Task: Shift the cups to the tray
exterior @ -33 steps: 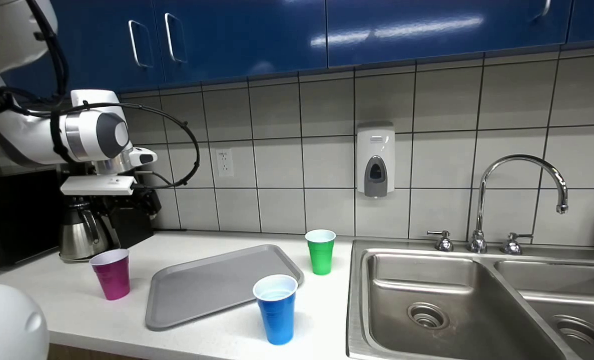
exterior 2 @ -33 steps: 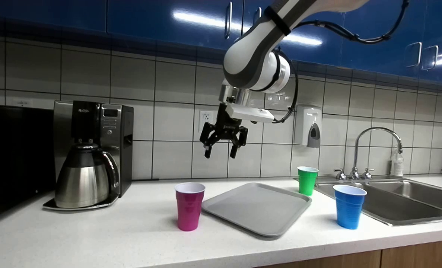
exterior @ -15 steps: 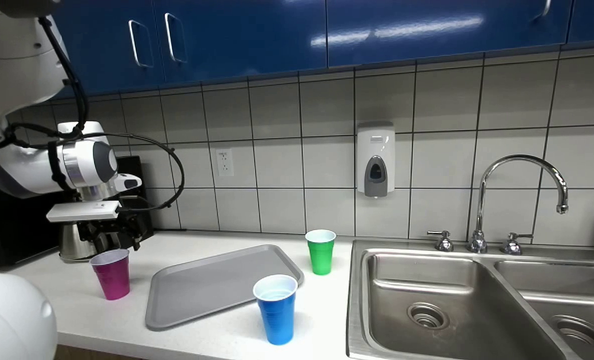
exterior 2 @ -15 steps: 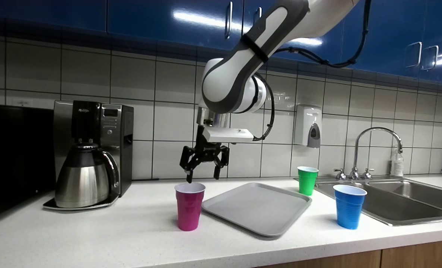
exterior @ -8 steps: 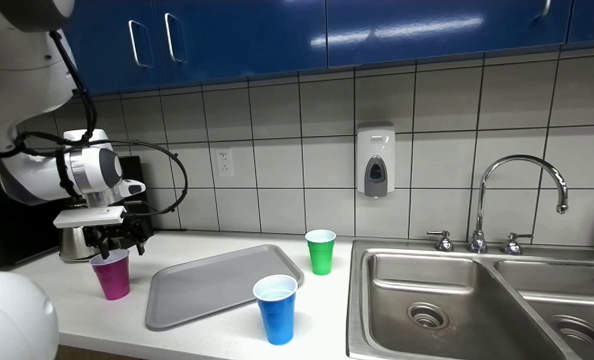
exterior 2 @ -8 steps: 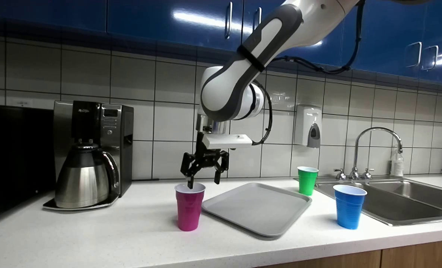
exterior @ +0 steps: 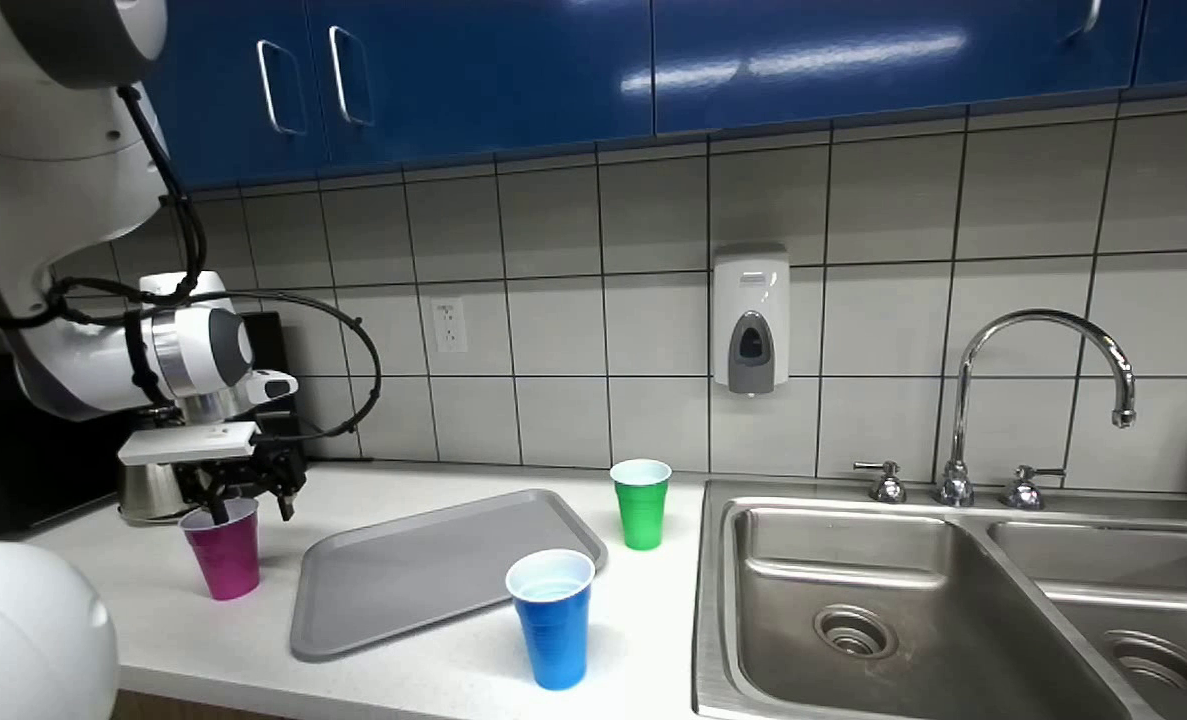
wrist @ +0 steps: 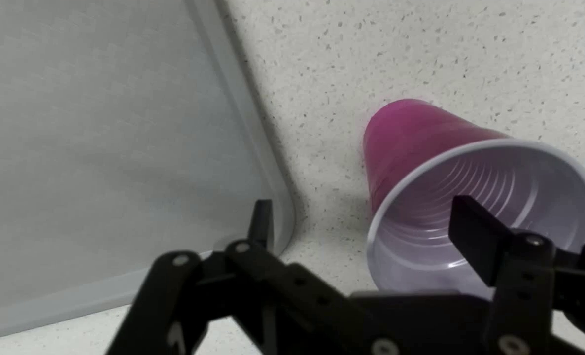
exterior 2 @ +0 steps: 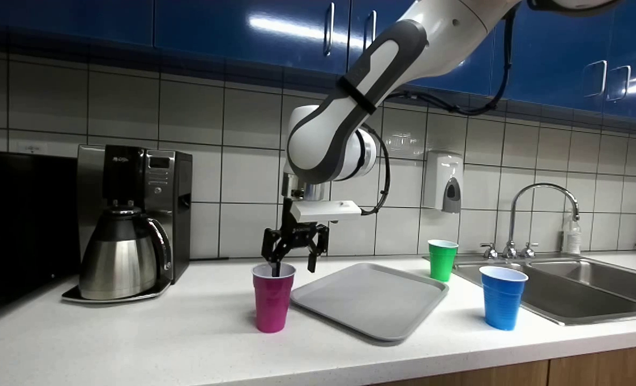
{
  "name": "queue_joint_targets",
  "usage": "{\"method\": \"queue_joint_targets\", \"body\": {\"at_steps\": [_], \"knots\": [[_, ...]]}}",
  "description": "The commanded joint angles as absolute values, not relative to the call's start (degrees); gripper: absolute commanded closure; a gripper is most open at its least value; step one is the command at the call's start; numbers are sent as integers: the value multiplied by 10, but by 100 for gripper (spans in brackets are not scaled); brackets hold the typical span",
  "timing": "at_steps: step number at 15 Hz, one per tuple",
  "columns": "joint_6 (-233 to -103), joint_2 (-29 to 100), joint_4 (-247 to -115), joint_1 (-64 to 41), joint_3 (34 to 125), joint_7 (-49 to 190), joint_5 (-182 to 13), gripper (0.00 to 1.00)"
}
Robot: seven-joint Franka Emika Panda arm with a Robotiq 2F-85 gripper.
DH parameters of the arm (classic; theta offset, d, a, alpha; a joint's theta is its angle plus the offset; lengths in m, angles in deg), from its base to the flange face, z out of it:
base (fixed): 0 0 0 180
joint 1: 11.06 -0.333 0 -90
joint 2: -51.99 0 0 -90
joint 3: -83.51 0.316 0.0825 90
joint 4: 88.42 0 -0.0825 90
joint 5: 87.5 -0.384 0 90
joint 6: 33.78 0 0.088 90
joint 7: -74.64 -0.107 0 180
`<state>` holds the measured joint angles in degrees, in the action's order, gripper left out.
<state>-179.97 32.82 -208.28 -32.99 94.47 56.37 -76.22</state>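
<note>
The magenta-purple cup [exterior: 228, 562] [exterior 2: 272, 304] [wrist: 410, 135] stands upright on the counter beside the grey tray [exterior: 443, 570] [exterior 2: 368, 300] [wrist: 124, 123]. My gripper [exterior: 253, 515] [exterior 2: 293, 271] [wrist: 361, 204] is open and points down over this cup. One finger reaches into the cup's mouth; the other is outside, on the side toward the tray. The near wall lies between the fingers, and neither visibly presses on it. The blue cup [exterior: 555, 635] [exterior 2: 502, 304] and the green cup [exterior: 641, 515] [exterior 2: 442, 262] stand on the counter on the tray's far side from the magenta cup.
A steel sink [exterior: 853, 690] [exterior 2: 564, 316] lies beyond the blue and green cups. A coffee maker with a steel pot [exterior 2: 118, 262] stands on the magenta cup's other side. A soap dispenser [exterior: 750, 320] [exterior 2: 443, 182] hangs on the tiled wall. Blue cabinets [exterior: 483, 70] hang above.
My gripper has come down and over toward the magenta cup, and one finger has entered the cup's mouth. The gripper stays open. The cups and the tray have not moved.
</note>
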Motion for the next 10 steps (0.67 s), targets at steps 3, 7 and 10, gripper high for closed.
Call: {"method": "queue_joint_targets", "body": {"at_steps": [3, 7, 10], "knots": [[-1799, 319, -2068, -339, 935, 553, -754, 55], [-1800, 318, -2066, -338, 933, 553, -754, 85], [-1800, 318, -2067, -338, 933, 553, -756, 100]]}}
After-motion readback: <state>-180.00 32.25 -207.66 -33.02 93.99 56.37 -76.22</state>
